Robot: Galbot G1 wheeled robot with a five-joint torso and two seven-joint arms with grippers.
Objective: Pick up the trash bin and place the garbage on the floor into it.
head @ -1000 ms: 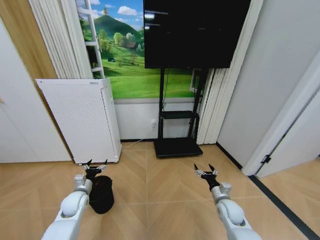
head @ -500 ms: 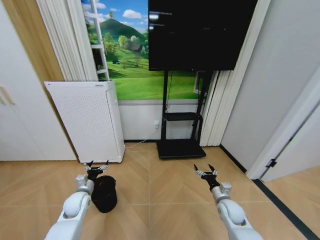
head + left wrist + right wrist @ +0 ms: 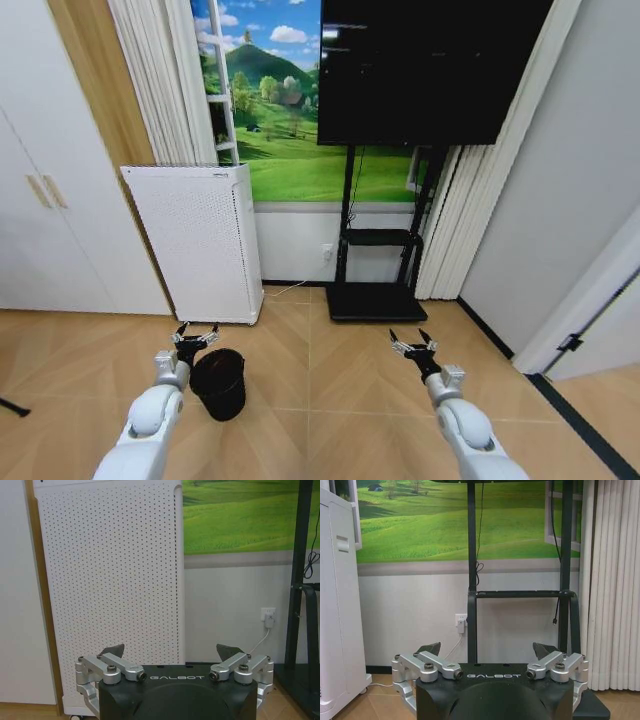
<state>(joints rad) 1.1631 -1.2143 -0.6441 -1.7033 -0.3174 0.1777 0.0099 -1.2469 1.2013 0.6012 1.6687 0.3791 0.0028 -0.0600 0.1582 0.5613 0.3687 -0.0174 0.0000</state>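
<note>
Where the wood floor meets the left wall, white cabinet doors stand, then a white perforated appliance. Left gripper: fingers spread wide, empty, held level off the far-left side of the trash bin, which stands upright on bare floor. TV stand: centre, against the wall. Right gripper: splayed, empty, over open floor.

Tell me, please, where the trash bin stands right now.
In the head view the trash bin stands on the wooden floor at the robot's left, just beside the left gripper and before the white perforated appliance.
</note>
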